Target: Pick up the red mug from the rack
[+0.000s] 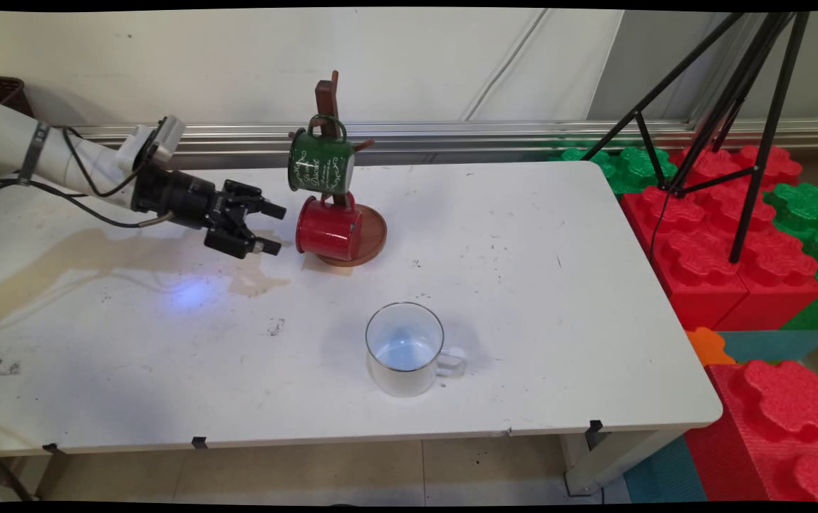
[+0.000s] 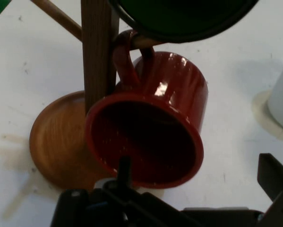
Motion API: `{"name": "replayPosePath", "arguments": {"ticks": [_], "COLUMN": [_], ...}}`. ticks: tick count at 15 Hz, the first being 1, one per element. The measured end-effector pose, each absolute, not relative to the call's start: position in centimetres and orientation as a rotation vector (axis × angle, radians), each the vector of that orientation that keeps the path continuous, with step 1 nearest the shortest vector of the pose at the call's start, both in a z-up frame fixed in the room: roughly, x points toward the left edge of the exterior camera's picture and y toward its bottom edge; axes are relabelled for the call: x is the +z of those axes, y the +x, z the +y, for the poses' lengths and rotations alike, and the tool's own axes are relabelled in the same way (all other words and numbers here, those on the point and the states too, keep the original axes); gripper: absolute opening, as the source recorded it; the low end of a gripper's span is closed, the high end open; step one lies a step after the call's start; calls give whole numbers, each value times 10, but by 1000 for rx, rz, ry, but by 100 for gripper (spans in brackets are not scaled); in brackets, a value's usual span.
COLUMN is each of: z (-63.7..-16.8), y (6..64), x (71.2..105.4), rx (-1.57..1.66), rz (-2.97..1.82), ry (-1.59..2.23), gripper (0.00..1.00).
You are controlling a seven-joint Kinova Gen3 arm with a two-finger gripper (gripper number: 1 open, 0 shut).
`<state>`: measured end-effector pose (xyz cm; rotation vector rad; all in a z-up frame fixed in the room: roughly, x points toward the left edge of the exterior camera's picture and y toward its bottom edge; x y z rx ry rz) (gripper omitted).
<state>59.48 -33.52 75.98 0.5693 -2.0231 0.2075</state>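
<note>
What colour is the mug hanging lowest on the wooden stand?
Red, glossy inside and out. The lower mug shows best in the hand view.

White rectangular bench, scuffed and stained, before a pale wall with a metal rail. Black tripod over red and green foam blocks; beige tiled floor.
</note>
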Motion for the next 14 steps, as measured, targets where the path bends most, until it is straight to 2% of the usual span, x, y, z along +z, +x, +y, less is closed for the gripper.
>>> {"name": "replayPosePath", "arguments": {"ticks": [14], "z": [-353], "y": [569], "x": [733], "rx": [157], "rz": [-1956], "ry": [560], "gripper": [100]}}
